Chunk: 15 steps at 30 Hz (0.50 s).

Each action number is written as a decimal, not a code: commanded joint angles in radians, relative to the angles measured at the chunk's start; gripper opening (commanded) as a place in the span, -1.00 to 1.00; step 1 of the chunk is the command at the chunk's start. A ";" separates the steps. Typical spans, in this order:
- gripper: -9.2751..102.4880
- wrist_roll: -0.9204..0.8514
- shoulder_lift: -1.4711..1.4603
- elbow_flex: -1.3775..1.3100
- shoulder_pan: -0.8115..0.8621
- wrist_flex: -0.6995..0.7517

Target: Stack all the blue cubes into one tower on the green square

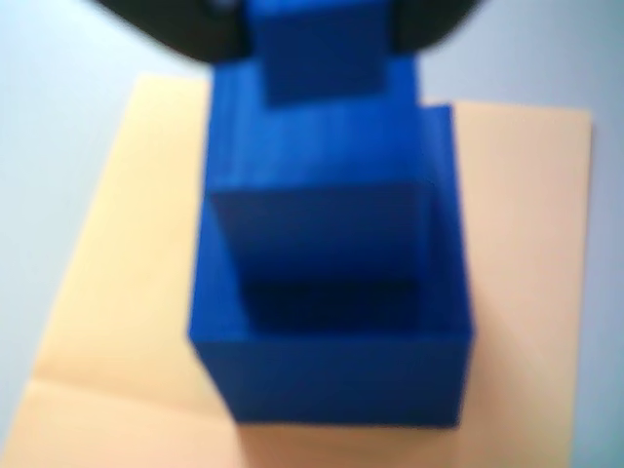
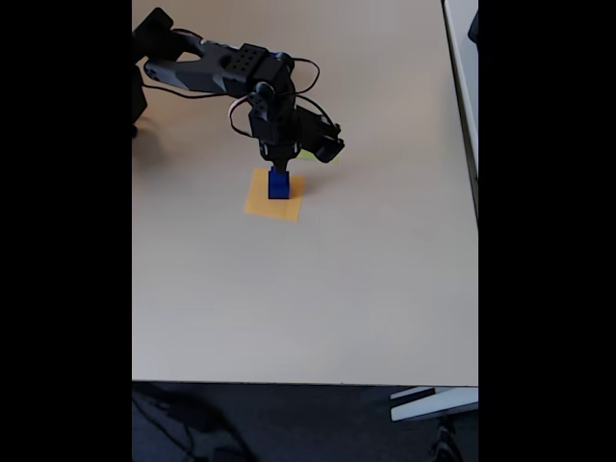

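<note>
A matte black jointed arm is showing thin looping cables and small holes on its upper housing.

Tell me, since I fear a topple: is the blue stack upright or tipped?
Upright. In the wrist view the tower rises in steps on the orange-yellow square, topmost cube at the end effector.

1. The stepped dark-blue tower of plastic cubes stands on a flat orange-yellow paper square.
2. In the fixed view that square lies on the pale desk, slightly left of its centre.
3. The black gripper is directly above the tower.
</note>
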 commanded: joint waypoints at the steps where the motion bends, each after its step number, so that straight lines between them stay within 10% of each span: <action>1: -0.82 0.003 0.011 -0.015 0.003 0.003; 15: -0.83 0.005 0.002 -0.021 0.002 0.002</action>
